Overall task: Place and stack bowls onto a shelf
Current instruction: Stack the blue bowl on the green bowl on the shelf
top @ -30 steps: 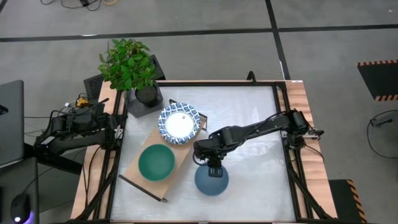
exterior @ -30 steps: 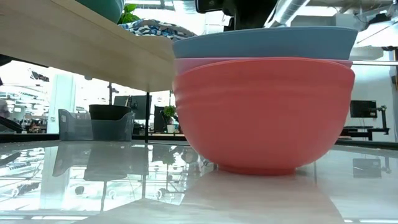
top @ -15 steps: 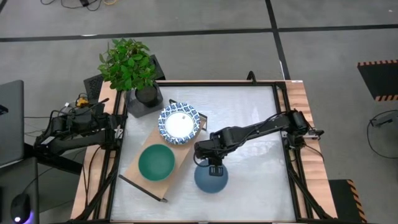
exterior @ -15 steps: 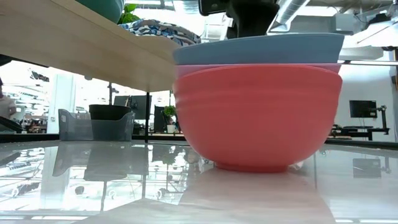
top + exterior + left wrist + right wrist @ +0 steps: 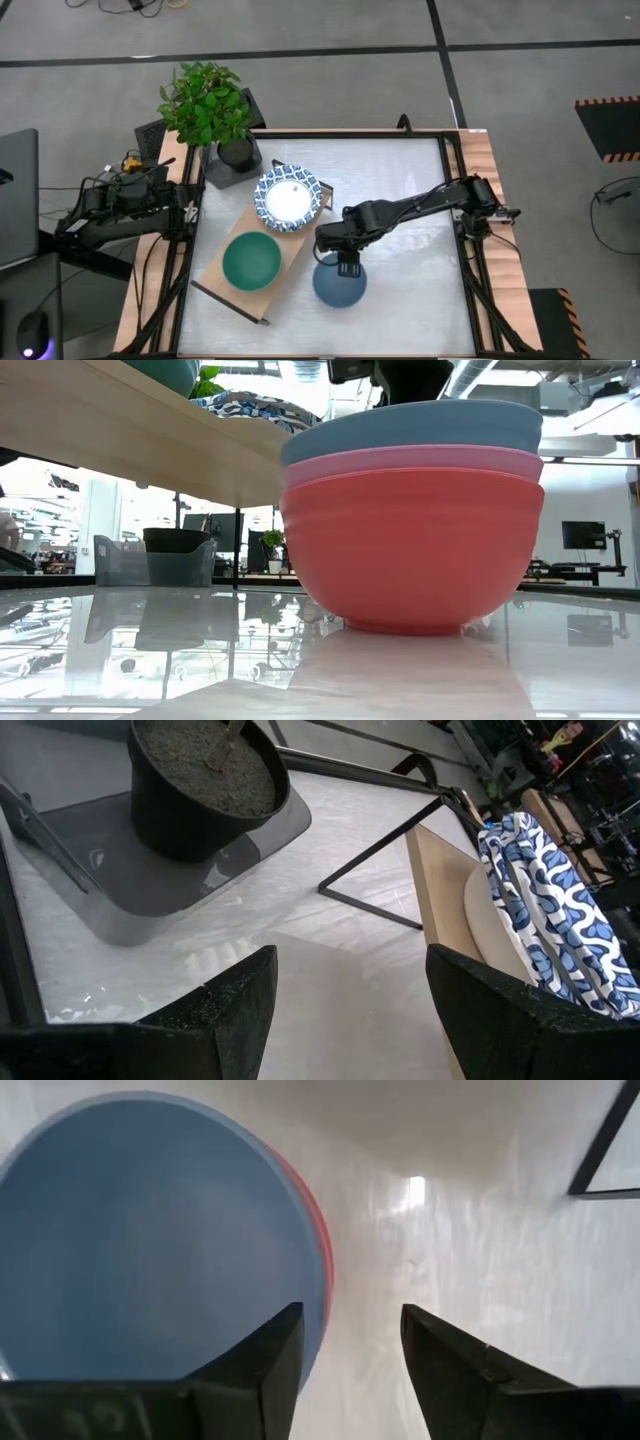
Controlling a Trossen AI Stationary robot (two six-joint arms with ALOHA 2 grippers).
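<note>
Desk (image 5: 400, 200) space beside the shelf (image 5: 215, 262) is taken by a stack topped by the blue bowl (image 5: 340, 287). Right pincer (image 5: 346, 266), part-open and empty, is poised over its rim; pickup is judged next, needing a rim pinch. Left pincer (image 5: 350, 990) is parked open.

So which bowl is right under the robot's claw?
The blue bowl, top of the stack on the table, with pink and red bowls beneath. The right gripper hovers at its rim. The green and patterned bowls sit on the shelf.
</note>
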